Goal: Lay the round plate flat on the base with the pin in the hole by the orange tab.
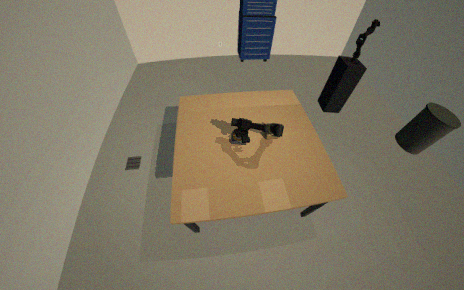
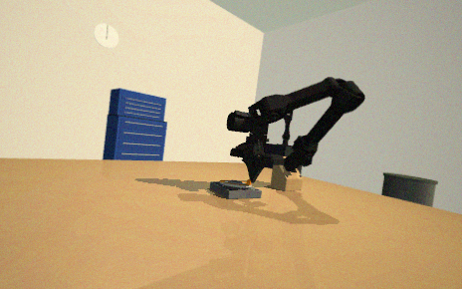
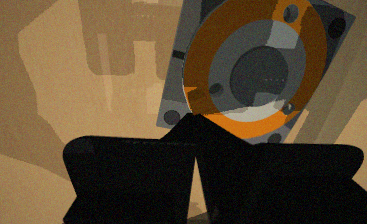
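The round plate (image 3: 254, 131) (image 2: 233, 184) shows an orange ring around a grey middle, on the dark grey square base (image 3: 171, 96) (image 2: 244, 193). In the wrist view several small round holes show in the plate; I cannot tell which one is beside the tab, nor where the pin is. An orange piece shows beside the fingertips in the exterior view. My gripper (image 3: 192, 119) (image 2: 252, 183) is shut with nothing between its fingers. Its tips point down at the plate's near-left rim in the wrist view; whether they touch it is unclear. The plate's tilt cannot be read clearly.
The arm (image 1: 259, 126) (image 2: 314, 92) reaches over the wooden table (image 1: 210, 175) (image 2: 124, 239). A light wooden block (image 2: 286, 182) stands behind the base, near the arm's foot. A blue cabinet (image 1: 257, 37) (image 2: 135, 132) and a dark bin (image 1: 425, 131) (image 2: 409, 189) stand off the table.
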